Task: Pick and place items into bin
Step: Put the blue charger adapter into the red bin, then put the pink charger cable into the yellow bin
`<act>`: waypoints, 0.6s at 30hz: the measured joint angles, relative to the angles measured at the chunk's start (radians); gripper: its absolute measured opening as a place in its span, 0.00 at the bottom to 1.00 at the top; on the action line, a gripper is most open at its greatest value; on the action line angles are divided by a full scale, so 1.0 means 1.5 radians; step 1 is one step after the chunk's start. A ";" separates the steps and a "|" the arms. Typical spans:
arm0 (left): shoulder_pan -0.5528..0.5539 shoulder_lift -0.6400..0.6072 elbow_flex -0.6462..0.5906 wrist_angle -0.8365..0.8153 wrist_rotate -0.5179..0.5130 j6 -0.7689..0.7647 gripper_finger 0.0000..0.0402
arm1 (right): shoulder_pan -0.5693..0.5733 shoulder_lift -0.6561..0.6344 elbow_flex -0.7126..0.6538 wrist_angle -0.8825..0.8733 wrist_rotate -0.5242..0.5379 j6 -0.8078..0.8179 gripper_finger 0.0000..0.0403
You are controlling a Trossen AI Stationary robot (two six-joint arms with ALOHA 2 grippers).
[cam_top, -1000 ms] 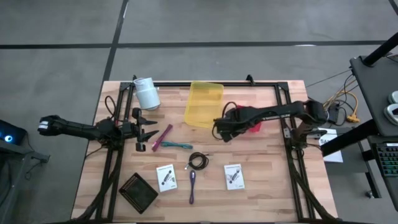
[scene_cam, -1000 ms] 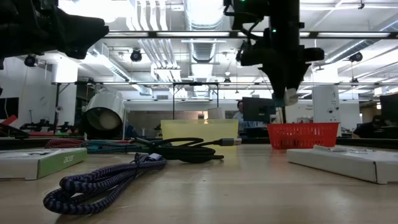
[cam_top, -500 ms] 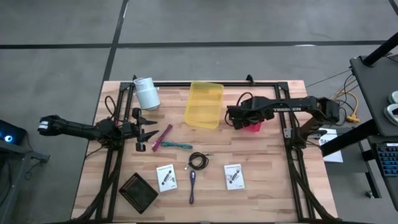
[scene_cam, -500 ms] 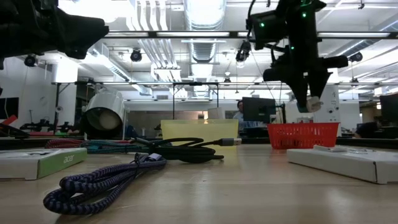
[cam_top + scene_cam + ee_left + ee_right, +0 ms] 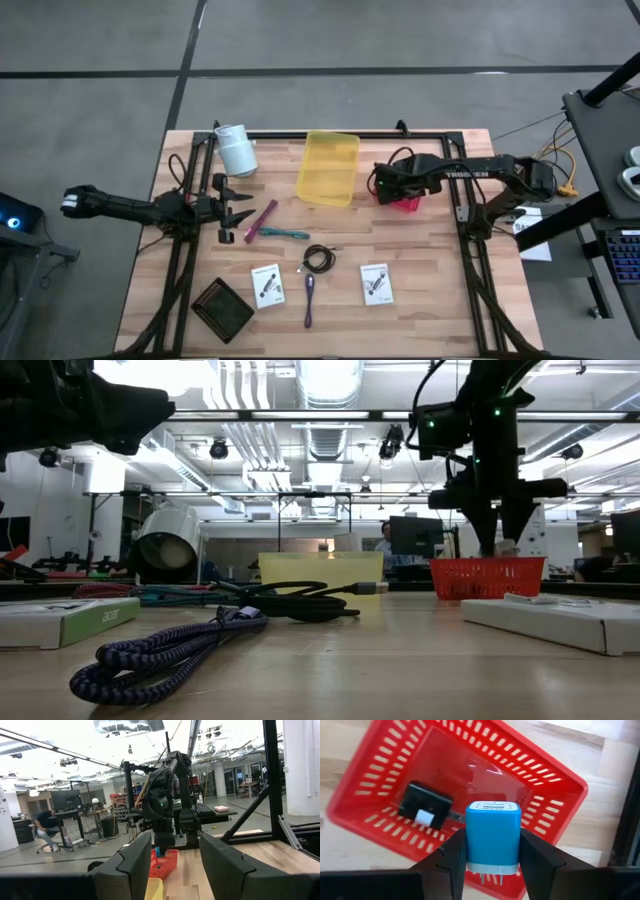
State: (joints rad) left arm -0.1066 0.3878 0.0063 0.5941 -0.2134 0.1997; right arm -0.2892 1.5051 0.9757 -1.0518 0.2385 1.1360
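Blue charger (image 5: 493,836) sits clamped between right jaws above red basket (image 5: 550,767).

grey concrete floor (image 5: 300,35), ceiling ducts (image 5: 325,390)

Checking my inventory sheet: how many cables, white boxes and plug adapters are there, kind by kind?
Cables: 4 (black coiled cable, purple cable, teal cable, pink cable)
White boxes: 2
Plug adapters: 2 (blue adapter in the right gripper, black adapter in the red basket)
Total: 8
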 joint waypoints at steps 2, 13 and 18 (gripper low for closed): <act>0.000 0.000 0.000 0.000 0.000 0.000 0.38 | -0.005 0.000 -0.004 0.003 0.000 -0.004 0.32; 0.000 0.000 0.000 0.000 0.000 0.000 0.38 | -0.011 0.000 -0.009 0.023 -0.001 -0.009 0.44; 0.000 0.000 0.000 0.000 0.000 0.000 0.38 | -0.011 0.000 0.001 0.025 -0.001 -0.022 0.46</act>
State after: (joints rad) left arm -0.1068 0.3878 0.0063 0.5941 -0.2134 0.1997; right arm -0.3061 1.5055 0.9777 -1.0150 0.2375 1.1036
